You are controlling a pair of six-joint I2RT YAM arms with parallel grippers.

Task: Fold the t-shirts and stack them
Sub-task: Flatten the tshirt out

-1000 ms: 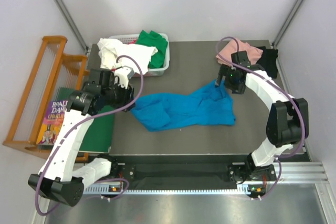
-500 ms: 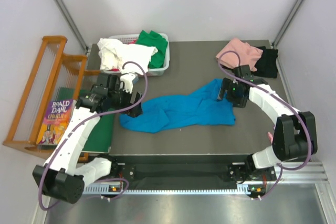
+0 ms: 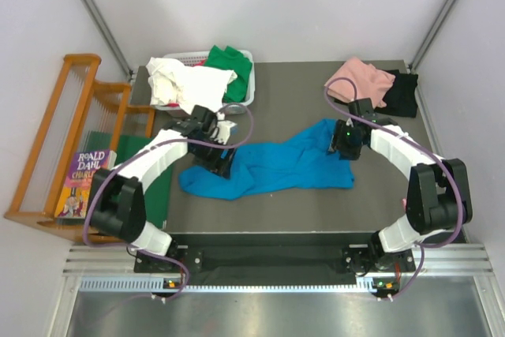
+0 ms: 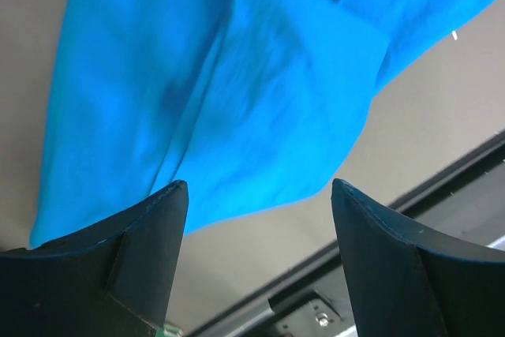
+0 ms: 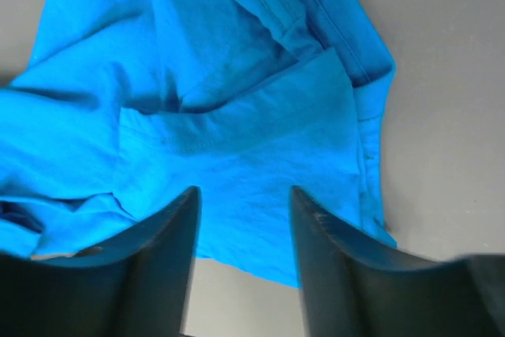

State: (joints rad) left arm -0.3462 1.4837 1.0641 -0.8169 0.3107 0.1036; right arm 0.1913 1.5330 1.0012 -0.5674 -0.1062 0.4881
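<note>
A bright blue t-shirt lies crumpled across the middle of the table. My left gripper hangs over its left end, open, with nothing between its fingers. In the left wrist view the blue t-shirt fills the top, and the left gripper spans its near hem and bare table. My right gripper is over the shirt's right end, its jaws apart. In the right wrist view the right gripper straddles a flat fold of the blue t-shirt. Pink and black t-shirts lie at the back right.
A white basket at the back left holds a white t-shirt and a green one. A dark green board, a book and a wooden rack sit off the table's left side.
My left arm has swung right, over the shirt's left end, which now lies further left. My right gripper came nearer over the right end and its jaws have narrowed.
</note>
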